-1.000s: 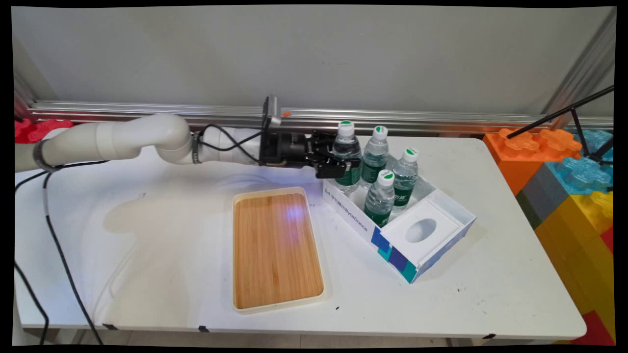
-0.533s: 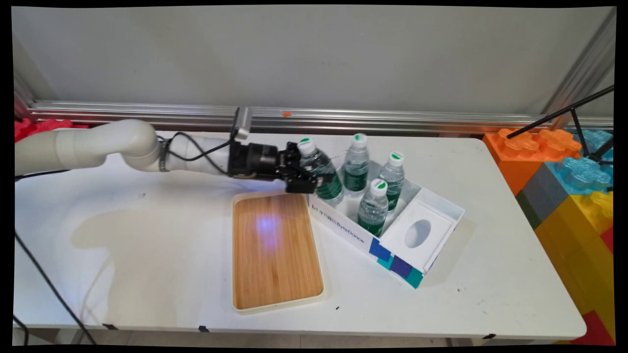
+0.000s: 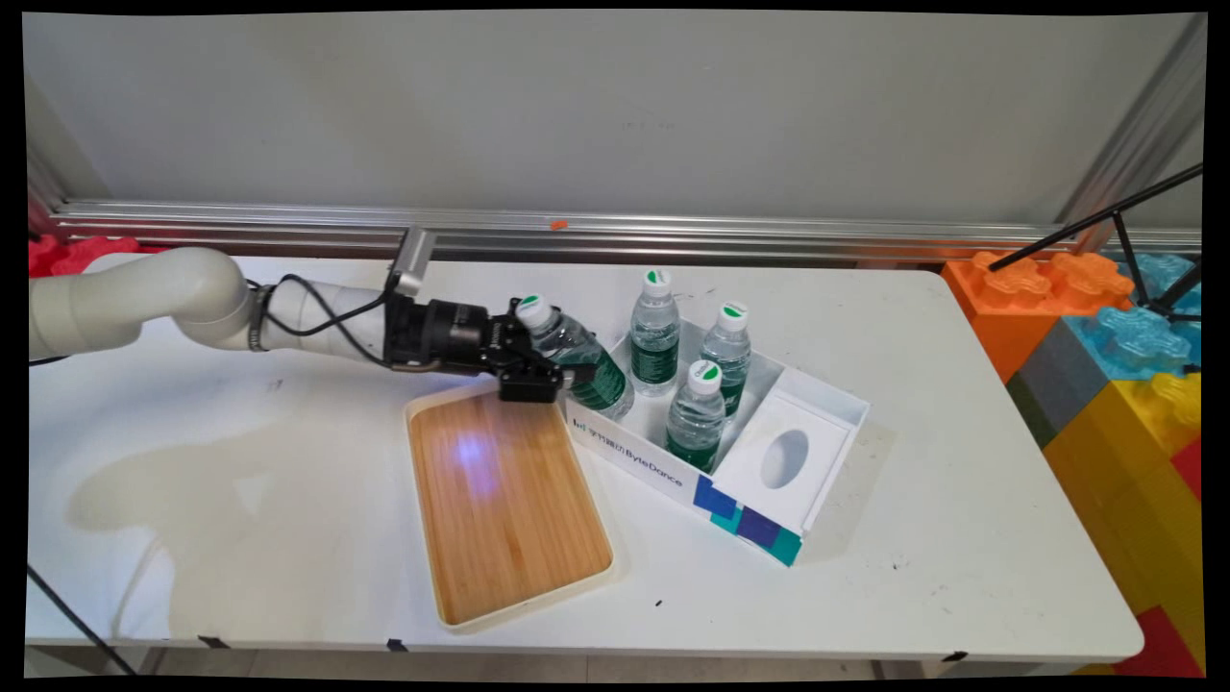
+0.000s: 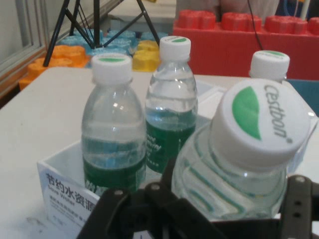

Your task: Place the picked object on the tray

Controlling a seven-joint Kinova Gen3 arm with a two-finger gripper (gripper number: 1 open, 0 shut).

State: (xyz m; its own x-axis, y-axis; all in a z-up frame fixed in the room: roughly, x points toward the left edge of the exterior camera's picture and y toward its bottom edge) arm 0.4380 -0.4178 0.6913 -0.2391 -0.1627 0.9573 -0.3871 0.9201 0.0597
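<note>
Clear plastic fills my hand view: the gripper [image 3: 562,378] is clamped on a tilted water bottle [image 3: 577,358], whose white cap reads "Cestbon" beside a green leaf. In the main view it leans left of centre, over the left end of the white box [image 3: 663,468] lettered "ByteDance". Three more bottles [image 3: 655,332] stand upright inside, green-labelled. Just left of the box lies a bamboo tray [image 3: 504,500], on the white table [image 3: 961,538].
</note>
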